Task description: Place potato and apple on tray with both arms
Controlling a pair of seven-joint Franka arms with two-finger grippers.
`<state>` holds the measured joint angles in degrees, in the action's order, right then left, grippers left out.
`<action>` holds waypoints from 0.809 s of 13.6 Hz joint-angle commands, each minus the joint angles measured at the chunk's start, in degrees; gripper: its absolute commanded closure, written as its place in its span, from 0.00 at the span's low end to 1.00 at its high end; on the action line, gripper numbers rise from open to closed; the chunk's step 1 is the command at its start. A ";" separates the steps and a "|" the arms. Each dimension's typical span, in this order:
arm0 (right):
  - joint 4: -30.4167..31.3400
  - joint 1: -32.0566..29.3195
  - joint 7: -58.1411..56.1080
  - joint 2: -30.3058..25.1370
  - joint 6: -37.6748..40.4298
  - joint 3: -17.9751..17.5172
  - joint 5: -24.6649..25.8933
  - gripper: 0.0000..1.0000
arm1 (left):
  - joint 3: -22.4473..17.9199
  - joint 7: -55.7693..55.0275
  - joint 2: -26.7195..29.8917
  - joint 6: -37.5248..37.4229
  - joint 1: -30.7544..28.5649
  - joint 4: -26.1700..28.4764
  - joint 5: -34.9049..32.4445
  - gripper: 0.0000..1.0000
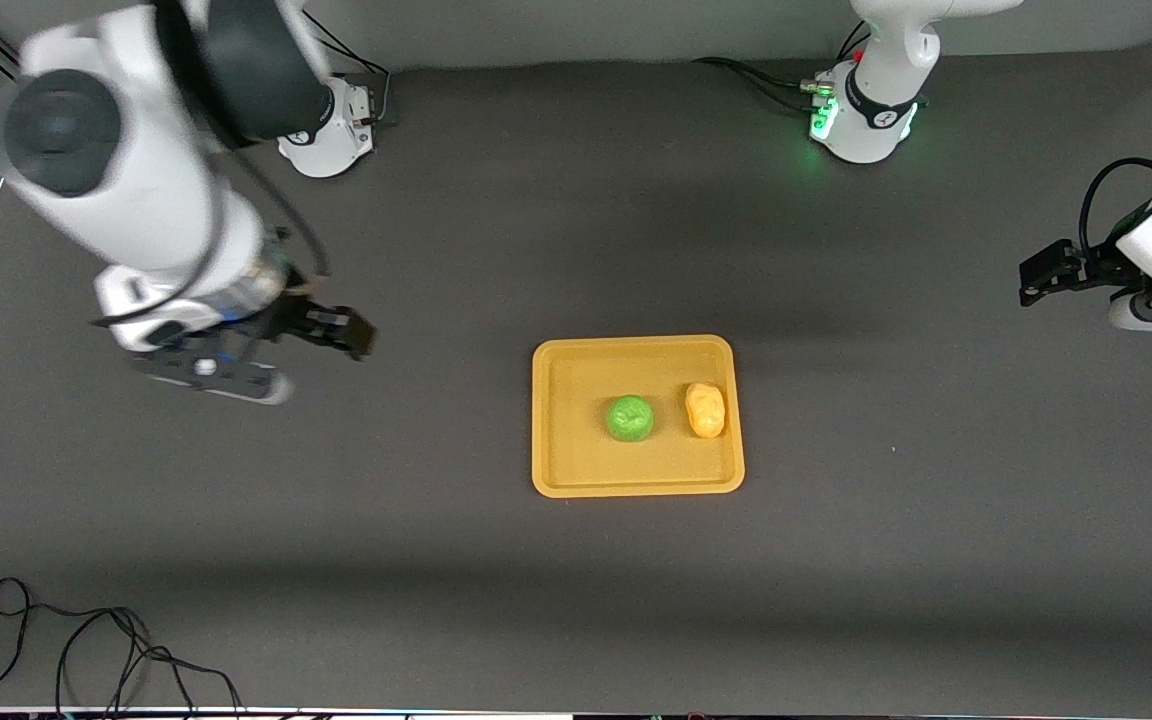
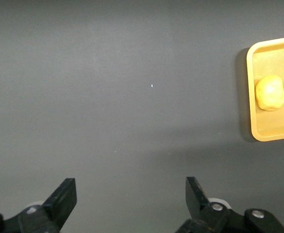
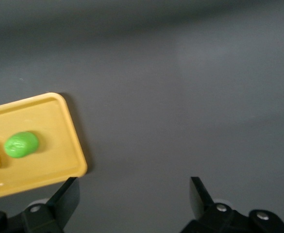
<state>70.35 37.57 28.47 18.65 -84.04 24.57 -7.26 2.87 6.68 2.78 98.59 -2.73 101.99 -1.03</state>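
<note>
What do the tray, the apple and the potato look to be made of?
Tray: probably moulded plastic, matte yellow-orange, uniform colour, rounded rim. Apple: likely a plastic or foam prop, flat bright green, faint sheen. Potato: likely the same, even yellow-orange, smooth lumps.

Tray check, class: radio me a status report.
Both pincers open, empty: left pincer, right pincer over bare table. Apple, potato on tray. Nothing obstructing.

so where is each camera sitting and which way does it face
Front view: high across the table, facing the bases; tray with apple and potato, both arms.
Left wrist view: on the left wrist, looking down; open left gripper, potato.
Right wrist view: on the right wrist, looking down; open right gripper, apple.
All three share the tray.
</note>
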 commanded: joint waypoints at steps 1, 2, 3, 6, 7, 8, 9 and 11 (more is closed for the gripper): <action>10.93 -6.78 -9.02 -9.67 -1.56 -1.79 1.62 0.00 | 0.03 0.79 0.56 0.55 -0.43 0.49 -0.37 0.00; 12.69 -11.68 -12.96 -11.52 -2.00 -5.02 2.85 0.00 | 0.03 0.79 0.47 0.63 -0.44 0.57 -0.37 0.00; 14.45 -17.64 -16.83 -13.27 -2.87 -9.84 4.43 0.00 | 0.03 0.79 0.47 0.55 -0.26 0.57 -0.37 0.00; 20.60 -31.56 -22.57 -17.94 -5.34 -18.75 5.41 0.00 | 0.03 0.79 0.73 0.28 -0.26 0.31 -0.37 0.00; 21.49 -34.29 -23.89 -18.47 -5.60 -19.90 5.41 0.00 | 0.03 0.79 0.73 0.46 -0.26 0.31 -0.37 0.00; 21.58 -35.53 -25.21 -18.48 -5.61 -19.91 5.41 0.00 | 0.03 0.79 0.73 0.46 -0.26 0.22 -0.37 0.00; 21.50 -36.94 -26.18 -18.39 -5.43 -19.91 5.41 0.00 | 0.03 0.79 0.73 0.37 -0.17 0.22 -0.37 0.00; 20.97 -37.04 -26.71 -18.13 -5.08 -19.47 5.50 0.00 | 0.03 0.79 0.82 0.28 -0.09 0.22 -0.37 0.00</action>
<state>89.76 0.97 3.02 1.87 -87.93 5.74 -2.55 2.82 6.72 2.79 98.67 -2.83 102.05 -1.03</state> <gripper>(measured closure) 0.000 0.000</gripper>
